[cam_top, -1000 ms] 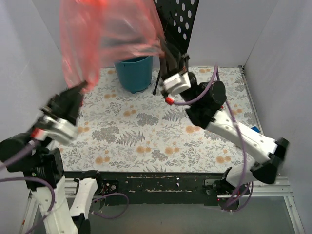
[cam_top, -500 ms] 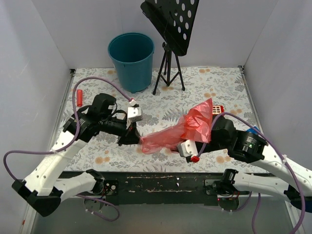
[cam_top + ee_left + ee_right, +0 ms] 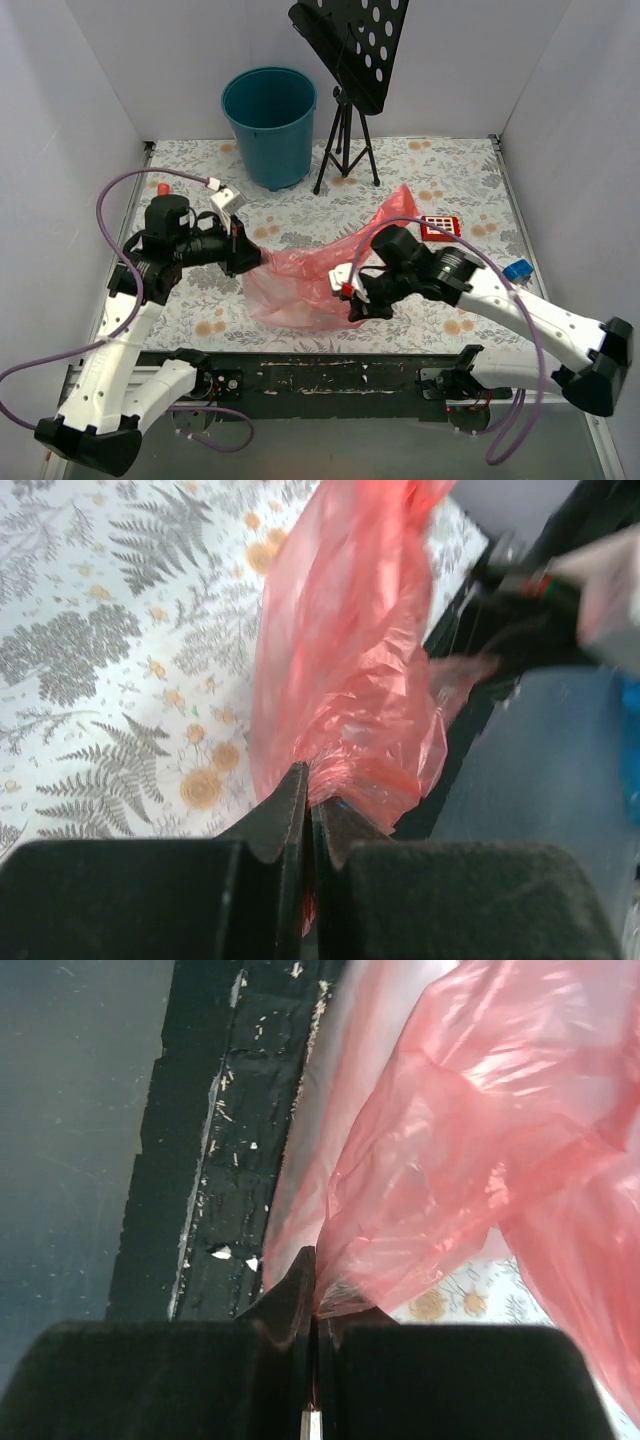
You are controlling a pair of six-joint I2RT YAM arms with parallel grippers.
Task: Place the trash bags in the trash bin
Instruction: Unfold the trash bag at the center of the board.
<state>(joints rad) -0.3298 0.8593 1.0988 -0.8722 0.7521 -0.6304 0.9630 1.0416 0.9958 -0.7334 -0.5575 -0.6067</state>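
1. The left hand (image 3: pixel 252 258) is clamped on one edge of the trash bag (image 3: pixel 300 285); the right hand (image 3: pixel 350 298) pinches the opposite edge.
2. The bag sags between them, just inside the tabletop's (image 3: pixel 450 170) near edge.
3. The trash bin (image 3: pixel 268 125) stands well beyond the left hand, at the far edge.
4. Half a second ago the bag was bunched beside the right hand; now it is spread wider.

bag (image 3: pixel 305 285): table's (image 3: pixel 450 170) near middle, between left gripper (image 3: pixel 250 258) and right gripper (image 3: pixel 352 300)
bin (image 3: pixel 268 125): back, left of stand (image 3: pixel 355 50)
toy (image 3: pixel 440 227): right of bag, maybe touching

Open floral table (image 3: pixel 300 215) before trash bin (image 3: pixel 268 125), music stand (image 3: pixel 352 50) just right of it
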